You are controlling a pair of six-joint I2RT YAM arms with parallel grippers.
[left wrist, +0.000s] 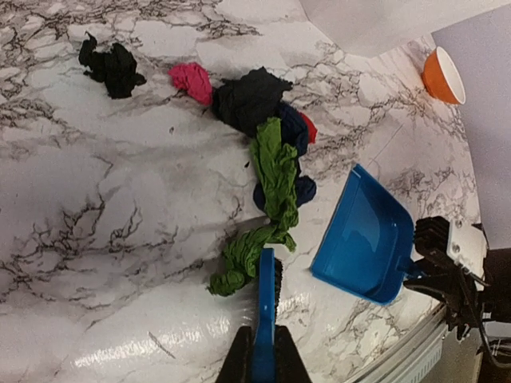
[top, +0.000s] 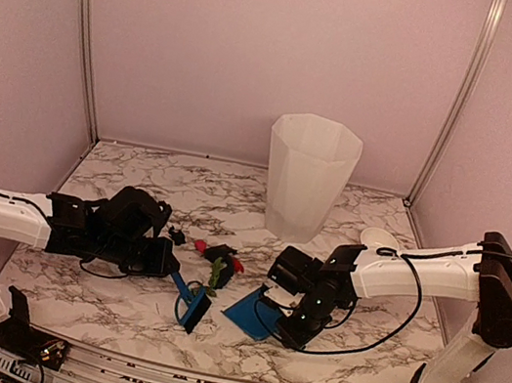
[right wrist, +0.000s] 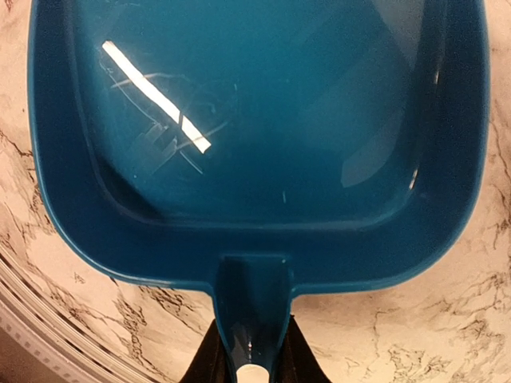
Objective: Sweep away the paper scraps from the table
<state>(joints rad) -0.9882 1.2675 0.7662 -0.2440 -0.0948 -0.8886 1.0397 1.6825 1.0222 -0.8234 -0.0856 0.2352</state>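
Marbled desk (left wrist: 120, 199) is carrying the scraps (left wrist: 275, 167) mid-frame in the left wrist view; I'm watching my left end effector (left wrist: 263, 361) clamping the brush (left wrist: 266, 295), right end effector (right wrist: 253, 359) gripping the dustpan (right wrist: 255, 144).

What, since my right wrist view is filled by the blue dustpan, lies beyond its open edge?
Observer: A pile of paper scraps, black, green and pink, lies on the table just off the dustpan's open edge, with a strip of bare marble between.
Operator: Is the left arm on them?
Observer: The left gripper is shut on a blue brush, and the brush head appears to touch the near end of the green scrap.
Operator: Any strays?
Observer: One black scrap lies apart, on the pile's far side from the pan.
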